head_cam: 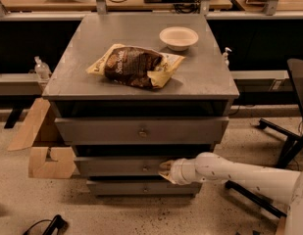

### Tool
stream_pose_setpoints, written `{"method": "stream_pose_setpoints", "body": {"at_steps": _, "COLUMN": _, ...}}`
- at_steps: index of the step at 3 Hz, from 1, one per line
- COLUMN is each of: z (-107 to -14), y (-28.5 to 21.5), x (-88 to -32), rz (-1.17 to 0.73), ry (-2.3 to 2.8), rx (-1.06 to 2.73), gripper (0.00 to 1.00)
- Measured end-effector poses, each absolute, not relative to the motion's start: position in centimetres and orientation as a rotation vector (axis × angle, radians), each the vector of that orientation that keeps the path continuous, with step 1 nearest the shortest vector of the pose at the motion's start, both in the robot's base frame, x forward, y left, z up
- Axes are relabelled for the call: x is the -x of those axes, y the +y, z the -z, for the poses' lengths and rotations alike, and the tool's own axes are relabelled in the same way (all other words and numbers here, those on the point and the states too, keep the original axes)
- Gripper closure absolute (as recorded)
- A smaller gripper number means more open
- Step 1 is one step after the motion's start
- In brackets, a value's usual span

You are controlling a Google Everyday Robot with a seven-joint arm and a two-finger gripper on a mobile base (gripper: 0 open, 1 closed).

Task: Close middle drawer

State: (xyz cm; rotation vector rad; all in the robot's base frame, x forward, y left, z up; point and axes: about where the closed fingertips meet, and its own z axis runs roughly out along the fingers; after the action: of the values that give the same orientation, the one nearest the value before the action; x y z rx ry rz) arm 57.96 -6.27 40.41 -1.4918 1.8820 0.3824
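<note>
A grey cabinet [141, 77] has three drawer fronts, each with a small round knob. The middle drawer [116, 166] sits below the widest top front [139, 130] and above the smallest bottom front [136, 187]. It stands a little forward of the bottom front, with a dark gap above it. My gripper [165, 170] is at the end of the white arm [239, 174] reaching in from the right. It is right against the middle drawer's front, just right of its knob [145, 168].
A chip bag [134, 66] and a white bowl [178, 37] lie on the cabinet top. Cardboard pieces [40, 143] lean at the cabinet's left. A chair base [283, 141] stands at the right. A dark object [45, 225] lies on the floor, front left.
</note>
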Motion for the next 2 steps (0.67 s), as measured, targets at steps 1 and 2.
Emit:
{"method": "stream_pose_setpoints", "body": {"at_steps": 1, "z": -40.32, "y": -6.11, "x": -57.89, "rz": -0.386, "ry": 1.881, "rx": 1.494, "gripper": 0.00}}
{"method": "stream_pose_setpoints", "body": {"at_steps": 2, "z": -40.30, "y": -6.07, "x": -57.88, "rz": -0.387, "ry": 1.881, "rx": 1.494, "gripper": 0.01}}
